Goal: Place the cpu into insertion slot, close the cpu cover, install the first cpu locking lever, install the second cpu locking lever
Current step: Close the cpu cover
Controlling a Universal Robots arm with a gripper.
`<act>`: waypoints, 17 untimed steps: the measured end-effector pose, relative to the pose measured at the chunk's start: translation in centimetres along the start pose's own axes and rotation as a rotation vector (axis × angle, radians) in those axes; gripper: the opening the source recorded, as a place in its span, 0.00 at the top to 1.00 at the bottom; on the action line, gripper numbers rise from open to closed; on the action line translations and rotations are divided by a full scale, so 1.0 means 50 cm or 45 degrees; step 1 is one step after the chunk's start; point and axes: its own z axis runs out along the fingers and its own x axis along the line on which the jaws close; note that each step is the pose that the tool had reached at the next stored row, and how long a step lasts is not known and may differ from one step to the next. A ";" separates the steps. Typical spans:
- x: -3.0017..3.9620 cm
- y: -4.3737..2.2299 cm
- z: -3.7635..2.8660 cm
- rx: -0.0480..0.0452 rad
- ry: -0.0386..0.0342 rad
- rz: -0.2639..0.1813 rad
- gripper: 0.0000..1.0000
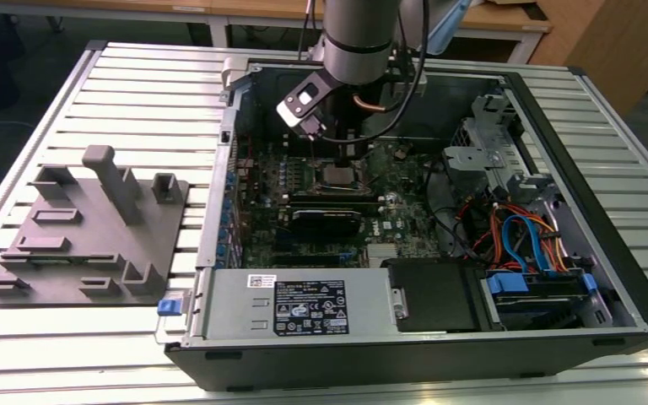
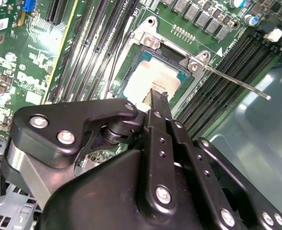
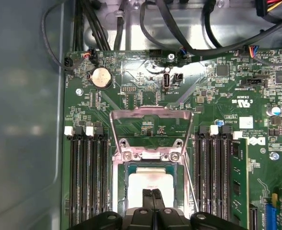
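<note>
Gripper (image 3: 153, 192): jaws clenched empty, tips at cpu (image 3: 140, 179) seated in insertion slot (image 3: 123, 189); cpu cover (image 3: 150, 114) open. Hazard: skewed downward pressure could shift chip, bending pins.

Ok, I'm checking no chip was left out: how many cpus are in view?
1. The cpu lies in the insertion slot, under the tip of the gripper, in both wrist views. The gripper covers part of the board, so another could be hidden.
</note>
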 end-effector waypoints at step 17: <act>0.003 0.002 -0.063 0.002 -0.0001 0.000 0.89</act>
